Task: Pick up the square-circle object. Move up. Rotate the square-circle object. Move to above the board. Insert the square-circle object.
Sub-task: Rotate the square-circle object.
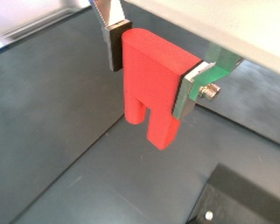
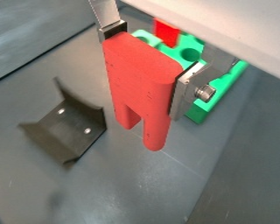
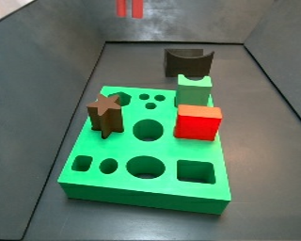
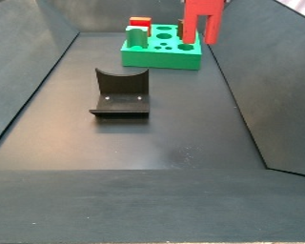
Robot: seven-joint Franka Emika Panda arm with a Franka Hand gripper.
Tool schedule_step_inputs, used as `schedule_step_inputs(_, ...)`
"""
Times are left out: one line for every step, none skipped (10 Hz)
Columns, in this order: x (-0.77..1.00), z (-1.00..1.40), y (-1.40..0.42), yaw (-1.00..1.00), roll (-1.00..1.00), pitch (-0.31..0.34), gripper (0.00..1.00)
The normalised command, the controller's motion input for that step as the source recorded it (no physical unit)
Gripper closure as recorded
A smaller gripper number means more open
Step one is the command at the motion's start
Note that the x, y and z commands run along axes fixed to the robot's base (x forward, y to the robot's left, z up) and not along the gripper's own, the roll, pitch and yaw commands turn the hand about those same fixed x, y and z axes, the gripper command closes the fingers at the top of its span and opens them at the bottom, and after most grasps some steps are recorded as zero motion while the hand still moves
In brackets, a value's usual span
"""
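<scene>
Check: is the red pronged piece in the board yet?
Out. The pincer holds the red piece in the air, prongs down, away from the board.

We see a dark matte floor point(image 4: 142, 143) with a faint sheen, hemmed by dark sloping walls point(image 4: 28, 76) that rise on either side of the fixture point(image 4: 119, 92) standing on it, with a paler strip of surface above the walls' upper rims.

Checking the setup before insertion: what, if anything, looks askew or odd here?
Nothing stands out. The tool grips the square-circle object upright, legs down, raised off the floor. The board lies flat, and the fixture stands on the floor.
</scene>
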Motion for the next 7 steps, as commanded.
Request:
schedule_step_inputs(0.0, -0.02, 0.01, -1.0, -0.02, -0.047, 1.0)
schedule_step_inputs(0.0, -0.01, 0.01, -1.0, -0.02, -0.051, 1.0)
schedule_step_inputs(0.0, -0.01, 0.01, -1.0, -0.02, -0.054, 1.0)
schedule_step_inputs(-0.01, -0.01, 0.01, -1.0, -0.03, -0.059, 1.0)
schedule_step_inputs(-0.01, -0.01, 0.01, -1.0, -0.04, -0.067, 1.0)
schedule_step_inputs(-0.01, -0.01, 0.01, -0.75, -0.04, -0.067, 1.0)
schedule_step_inputs(-0.01, -0.01, 0.01, -0.58, -0.04, -0.064, 1.0)
